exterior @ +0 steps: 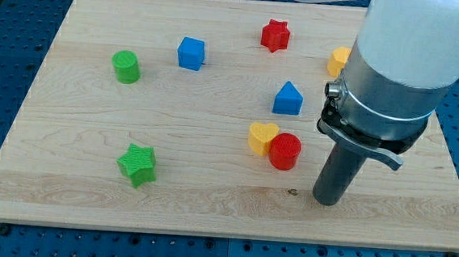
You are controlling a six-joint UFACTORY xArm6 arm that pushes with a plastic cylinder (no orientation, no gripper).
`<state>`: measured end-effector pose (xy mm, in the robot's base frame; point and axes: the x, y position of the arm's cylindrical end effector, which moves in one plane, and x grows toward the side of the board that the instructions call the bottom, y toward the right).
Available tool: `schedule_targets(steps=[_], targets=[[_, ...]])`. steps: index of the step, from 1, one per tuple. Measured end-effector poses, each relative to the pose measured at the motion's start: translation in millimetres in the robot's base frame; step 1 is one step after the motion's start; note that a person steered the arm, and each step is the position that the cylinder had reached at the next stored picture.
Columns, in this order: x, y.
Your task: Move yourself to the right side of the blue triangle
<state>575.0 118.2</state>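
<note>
1. My tip rests on the board near the view's lower right. It is a plain dark rod end with nothing to open or close, and it holds and touches no block.
2. Above the tip the rod rises into a grey collar and a wide white arm body, which fills the view's upper right corner.
3. The red cylinder is the nearest block, up and to the view's left of the tip, with a clear gap between them.
4. The yellow heart touches the red cylinder on its left side in the view.
5. The blue triangle stands above that pair, near the board's middle right. The tip lies below it and to the view's right, well apart.
6. A yellow block sits up and to the right of the blue triangle, partly hidden by the arm, so its shape cannot be told.
7. The red star is near the board's top edge, above the blue triangle.
8. The blue cube lies to the view's left of the red star.
9. The green cylinder is farther left still.
10. The green star sits in the lower left part, far from the tip.
</note>
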Motion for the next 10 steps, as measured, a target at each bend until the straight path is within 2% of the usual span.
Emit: schedule_targets(steps=[4, 8, 10], targets=[[-4.9, 13.0], [-128.5, 28.7], [-134.9, 28.7]])
